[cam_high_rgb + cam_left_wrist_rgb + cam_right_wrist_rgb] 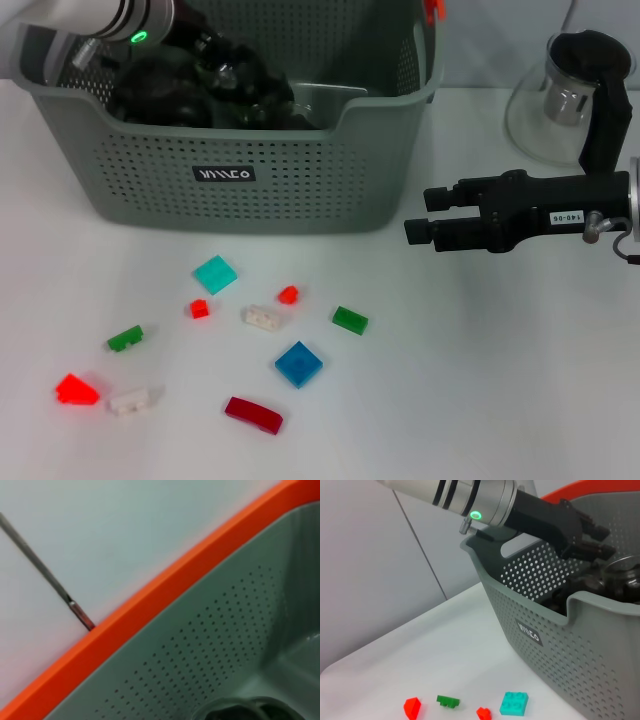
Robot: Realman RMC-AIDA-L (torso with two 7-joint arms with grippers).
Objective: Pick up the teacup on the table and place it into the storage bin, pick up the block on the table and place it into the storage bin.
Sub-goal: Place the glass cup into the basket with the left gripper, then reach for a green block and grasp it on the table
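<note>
The grey-green storage bin (230,180) stands at the back left of the table. My left gripper (240,85) reaches down inside it. A rounded glassy shape, apparently the teacup (622,572), sits low in the bin right by that gripper. Its rim (240,707) shows in the left wrist view. Several small blocks lie on the table in front of the bin, among them a teal block (215,273), a blue block (298,364) and a green block (350,320). My right gripper (425,215) hovers open and empty to the right of the bin.
A clear glass teapot (560,100) with a black handle stands at the back right, behind my right arm. More blocks, red (77,389), white (134,401) and dark red (253,414), lie toward the front left. The bin has an orange rim (150,600).
</note>
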